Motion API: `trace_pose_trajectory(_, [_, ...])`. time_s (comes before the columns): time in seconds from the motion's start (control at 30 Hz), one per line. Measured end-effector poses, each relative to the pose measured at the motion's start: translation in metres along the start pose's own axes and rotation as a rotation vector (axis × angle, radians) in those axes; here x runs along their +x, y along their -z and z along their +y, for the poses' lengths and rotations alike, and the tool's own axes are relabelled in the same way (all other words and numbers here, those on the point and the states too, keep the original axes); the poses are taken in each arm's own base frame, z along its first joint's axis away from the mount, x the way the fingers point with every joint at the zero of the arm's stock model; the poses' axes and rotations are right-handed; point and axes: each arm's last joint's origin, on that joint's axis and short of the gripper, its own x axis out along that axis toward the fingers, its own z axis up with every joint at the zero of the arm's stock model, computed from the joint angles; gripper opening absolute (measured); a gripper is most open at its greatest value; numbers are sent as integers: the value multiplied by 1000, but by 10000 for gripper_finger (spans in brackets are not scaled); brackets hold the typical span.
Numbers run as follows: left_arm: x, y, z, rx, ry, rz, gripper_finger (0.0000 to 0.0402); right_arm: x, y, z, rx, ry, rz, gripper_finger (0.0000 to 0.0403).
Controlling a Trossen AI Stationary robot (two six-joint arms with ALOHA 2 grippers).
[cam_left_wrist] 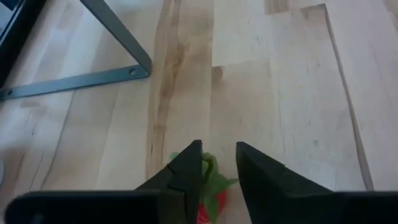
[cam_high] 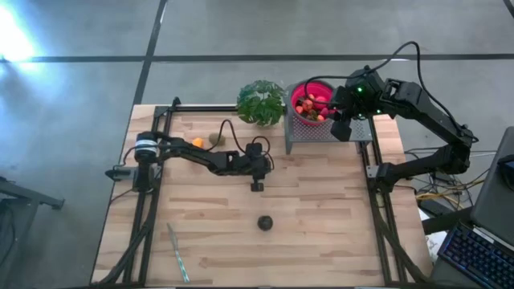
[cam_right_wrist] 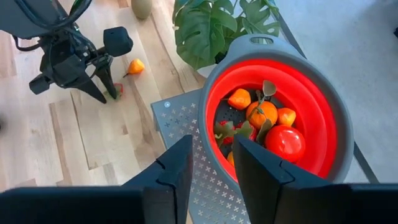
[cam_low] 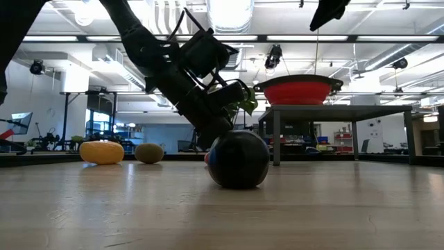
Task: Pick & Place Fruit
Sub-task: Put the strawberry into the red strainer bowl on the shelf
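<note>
While angled down, left tool [cam_left_wrist: 219, 163] around strawberry [cam_left_wrist: 211, 198]

The left gripper [cam_left_wrist: 219, 163] points down at a pale wooden table [cam_left_wrist: 273, 87], its two dark fingers [cam_left_wrist: 186, 171] set slightly apart. Between them sits a red strawberry [cam_left_wrist: 211, 202] with green leaves. Grey metal frame bars [cam_left_wrist: 118, 37] cross the table farther off.

Landmark: the red bowl [cam_high: 312, 102] on its perforated stand [cam_high: 321, 128]. Beside it, the leafy plant [cam_high: 261, 102] blocks my sideways approach; my right gripper [cam_high: 344, 120] occupies the stand's edge. Table [cam_high: 321, 209] in front of the bowl lies open; farther out, my left arm [cam_high: 205, 156] and a dark ball [cam_high: 265, 222] obstruct.
</note>
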Motion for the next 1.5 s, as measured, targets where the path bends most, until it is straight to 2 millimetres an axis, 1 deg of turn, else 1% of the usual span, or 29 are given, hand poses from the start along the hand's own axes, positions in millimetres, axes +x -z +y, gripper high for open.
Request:
trace_pose_trajectory(0.1, [0, 0, 0, -1, -4, 2, 74, 0, 0, 0, 0, 0, 0, 99])
trace_pose_trajectory(0.27, [0, 1, 2, -11, -71, 19, 13, 0, 0, 0, 0, 0, 1, 88])
trace_pose_trajectory(0.47, [-1, 0, 3, -44, -76, 16, 7, 2, 1, 0, -1, -2, 10, 76])
trace_pose_trajectory(0.57, [-7, -6, 5, -96, -57, -12, 7, 5, 2, 1, -1, -3, 19, 72])
trace_pose_trajectory(0.77, [-27, -26, 11, -246, 4, -164, 7, 14, 8, 2, -3, -11, 58, 86])
trace_pose_trajectory(0.87, [-40, -31, 12, -309, 66, -310, 6, 20, 13, 5, -5, -63, 85, 98])
trace_pose_trajectory(0.97, [-55, -29, 13, -384, 127, -496, 6, 29, 21, 10, -16, -139, 99, 109])
trace_pose_trajectory(1.07, [-69, -22, 13, -446, 195, -716, 6, 38, 27, 19, -27, -192, 72, 118])
trace_pose_trajectory(1.17, [-81, -15, 13, -486, 230, -869, 6, 49, 34, 33, -63, -244, 27, 126])
trace_pose_trajectory(1.27, [-87, -11, 12, -493, 253, -932, 6, 63, 37, 49, -91, -290, -18, 132])
trace_pose_trajectory(1.33, [-89, -13, 10, -495, 268, -952, 6, 74, 40, 61, -123, -319, -50, 137])
trace_pose_trajectory(1.5, [-92, -26, 7, -460, 330, -986, 6, 94, 45, 92, -203, -390, -158, 152])
